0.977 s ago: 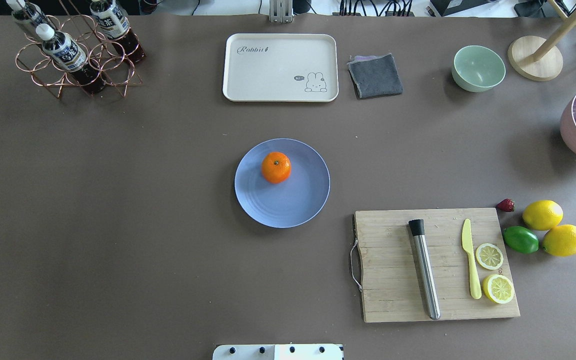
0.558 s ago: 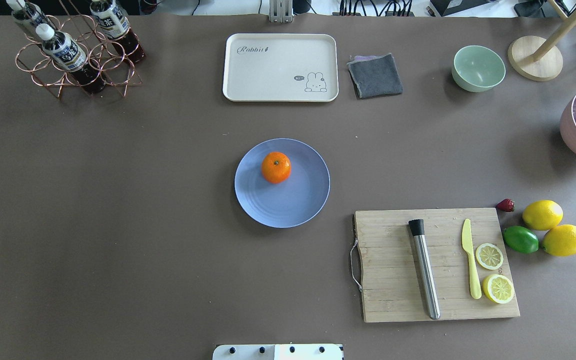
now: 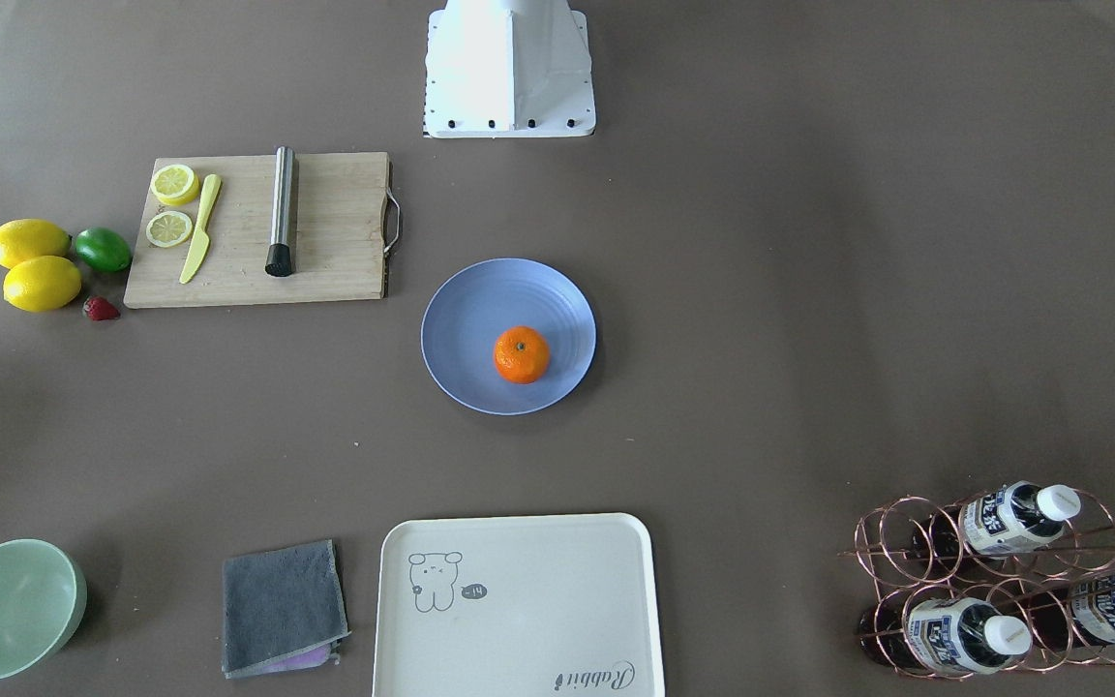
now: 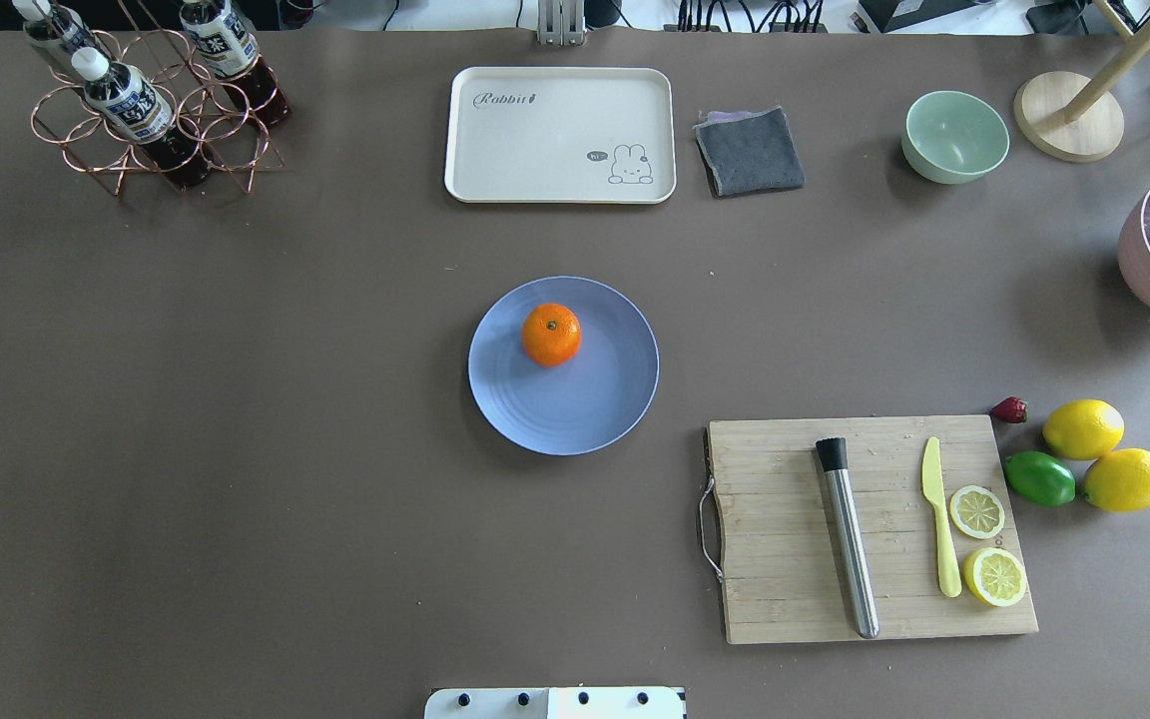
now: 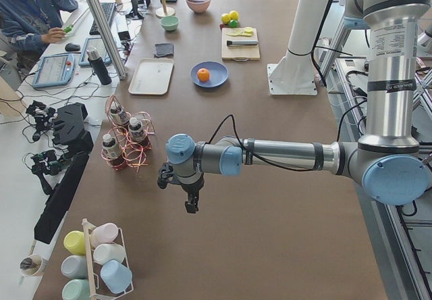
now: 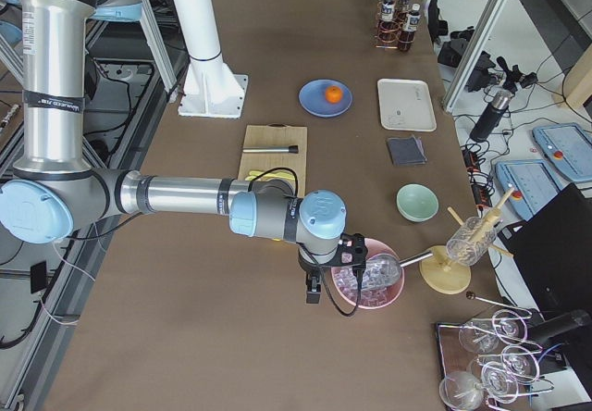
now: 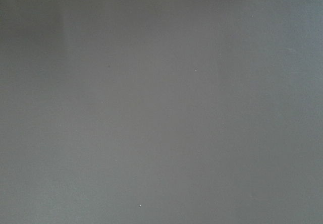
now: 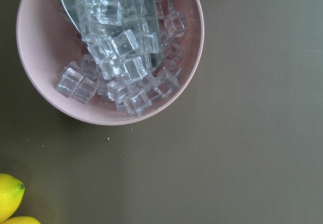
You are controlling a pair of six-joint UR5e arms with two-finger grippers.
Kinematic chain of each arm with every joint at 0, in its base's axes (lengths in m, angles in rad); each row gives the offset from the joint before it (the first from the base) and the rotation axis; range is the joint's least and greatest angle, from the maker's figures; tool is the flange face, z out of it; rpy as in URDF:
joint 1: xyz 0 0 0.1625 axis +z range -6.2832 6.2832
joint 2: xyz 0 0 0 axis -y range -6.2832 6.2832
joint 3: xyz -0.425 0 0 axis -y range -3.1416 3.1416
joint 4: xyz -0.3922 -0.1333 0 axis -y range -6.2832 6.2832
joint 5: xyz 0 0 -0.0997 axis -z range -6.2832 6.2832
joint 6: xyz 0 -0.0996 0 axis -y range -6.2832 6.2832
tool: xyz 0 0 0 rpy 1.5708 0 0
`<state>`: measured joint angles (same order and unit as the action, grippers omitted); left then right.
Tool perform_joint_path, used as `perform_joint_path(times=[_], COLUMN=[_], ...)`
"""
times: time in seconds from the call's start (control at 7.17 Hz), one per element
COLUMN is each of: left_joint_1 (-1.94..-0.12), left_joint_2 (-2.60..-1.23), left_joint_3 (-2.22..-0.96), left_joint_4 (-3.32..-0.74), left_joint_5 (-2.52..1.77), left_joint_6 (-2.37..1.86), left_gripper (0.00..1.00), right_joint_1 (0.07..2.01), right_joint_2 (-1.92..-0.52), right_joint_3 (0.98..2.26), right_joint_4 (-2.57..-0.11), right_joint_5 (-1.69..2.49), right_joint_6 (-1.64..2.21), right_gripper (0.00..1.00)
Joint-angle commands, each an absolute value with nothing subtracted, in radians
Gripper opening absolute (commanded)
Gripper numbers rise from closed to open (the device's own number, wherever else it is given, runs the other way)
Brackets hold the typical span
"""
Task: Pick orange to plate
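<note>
The orange (image 4: pixel 551 335) is sitting on the plate (image 4: pixel 575 409), stem dot up, a bit off the middle toward the rim farthest from the robot base. Nothing is touching it.

Both arms are parked way out at the ends of the desk (image 4: pixel 236 399), so the fruit is well apart from either end effector. We only catch them in the side views, so we honestly can't tell if the fingers are apart or together on either one.

The left end effector (image 5: pixel 192 204) hangs pointing down over bare desk, with the copper bottle rack (image 5: pixel 125 138) near it on the operators' side and the plate far beyond it along the desk. Its wrist camera shows only plain brown surface.

The right end effector (image 6: pixel 314 292) hangs just beside the pink bowl (image 8: pixel 50 90) full of ice cubes (image 8: pixel 123 42), and its wrist camera looks straight down into that bowl. The cutting board (image 6: pixel 264 138) lies between this end effector and the plate.
</note>
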<state>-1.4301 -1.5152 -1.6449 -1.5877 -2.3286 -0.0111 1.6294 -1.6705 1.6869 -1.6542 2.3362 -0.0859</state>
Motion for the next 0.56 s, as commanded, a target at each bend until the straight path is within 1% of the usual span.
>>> perform_joint_path(times=[0.0,0.42], left_joint_1=[-1.433,-1.433], left_joint_2=[-1.513,-1.513], left_joint_3=[-1.646,-1.646], left_joint_4=[-1.588,-1.588], left_joint_5=[-2.330,-2.330], left_joint_6=[-0.011,-0.012], left_gripper=[0.98,0.98], right_joint_1=[1.628,1.617], right_joint_2=[-1.669,-1.670], right_joint_3=[1.689,1.690], right_joint_4=[-1.654,-1.654], right_joint_5=[2.342,2.344], right_joint_6=[-0.084,-0.084], right_gripper=[1.00,1.00])
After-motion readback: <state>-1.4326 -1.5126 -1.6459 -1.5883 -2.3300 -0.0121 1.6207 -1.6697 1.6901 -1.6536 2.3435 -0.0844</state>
